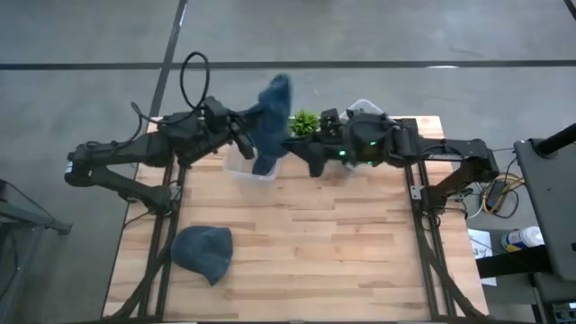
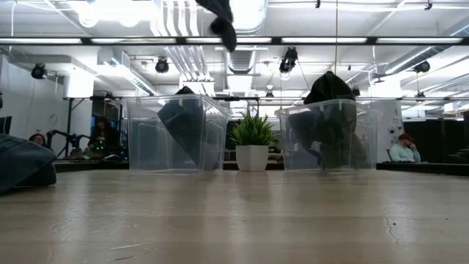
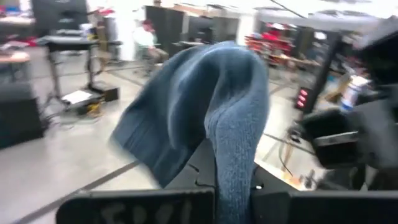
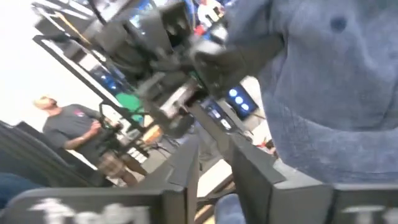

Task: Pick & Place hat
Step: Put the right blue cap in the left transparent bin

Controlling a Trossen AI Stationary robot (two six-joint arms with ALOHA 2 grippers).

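My left gripper point(image 1: 241, 133) is shut on a blue knit hat point(image 1: 270, 112), held high over a clear bin point(image 1: 250, 169) at the table's far side. The hat fills the middle of the left wrist view point(image 3: 205, 118), and its dark lower end shows in the low view point(image 2: 220, 22). My right gripper point(image 1: 306, 160) is open just right of the hat, which shows close by in the right wrist view point(image 4: 336, 74); I cannot tell whether it touches. A second blue hat point(image 1: 203, 252) lies flat on the table near the front left. My left gripper holds the hat by a fold of knit point(image 3: 233, 180) that runs down between its two fingers. The rest of the hat bulges out beyond the fingertips. The hat is lifted clear, above the bin. The pinch itself is hidden by the cloth.
A small potted plant point(image 1: 304, 121) stands between the left bin and a second clear bin point(image 2: 328, 136) on the right. A dark shape shows through each bin's wall. The second hat shows at the left in the low view point(image 2: 22, 163). People are in the room behind.
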